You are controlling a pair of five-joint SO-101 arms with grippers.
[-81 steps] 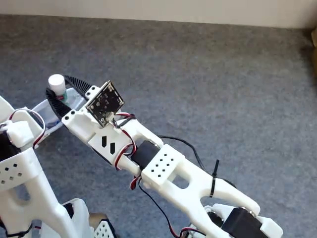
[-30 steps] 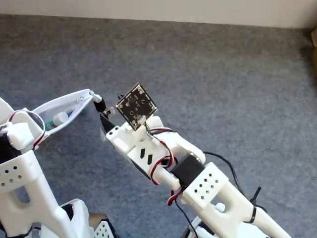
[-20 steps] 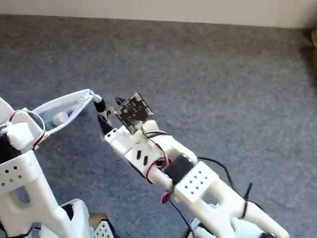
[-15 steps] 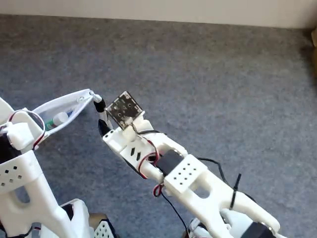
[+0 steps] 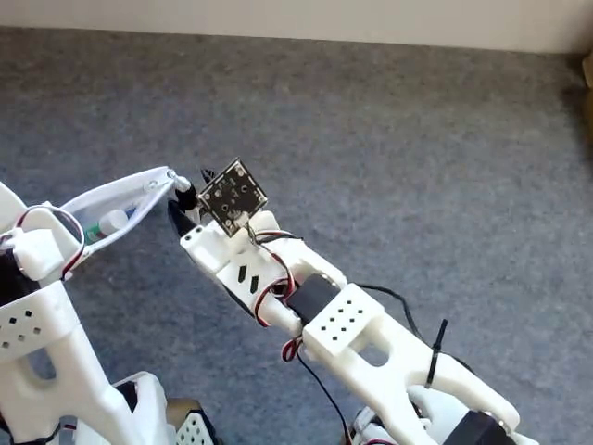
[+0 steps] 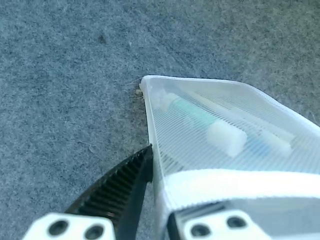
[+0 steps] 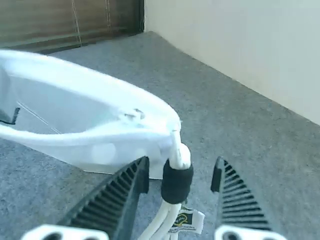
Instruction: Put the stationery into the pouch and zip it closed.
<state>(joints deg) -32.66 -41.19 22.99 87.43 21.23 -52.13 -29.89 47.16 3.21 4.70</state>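
Spreading across every view is a grey, short-pile carpeted tabletop (image 5: 417,120), and over it the white plastic right arm (image 5: 343,320) runs from the lower right of the high view up toward the centre left, while the white left arm (image 5: 37,334) rises along the lower left edge. Between them, at the left of the high view, hangs the white translucent mesh pouch (image 5: 120,188), held off the carpet. The left gripper (image 6: 156,170) is clamped on one edge of the pouch, its black ribbed finger pressed against the mesh. The right gripper (image 7: 180,172) is partly open, one jaw on either side of the zip pull but not yet pinching it. Inside the pouch lies the stationery: a green glue stick with a white block-like cap and a blue-and-white item just beside it. Smallest is the white cord zip pull with its black sleeve (image 7: 176,186), dangling at the pouch corner nearest the right arm. The step in hand looks like gripping that pull. To do it well, the jaws should close squarely on the black sleeve, not the thin cord. The pull should then be drawn along the zip line toward the held end, while the left arm keeps the pouch taut so the fabric does not bunch.
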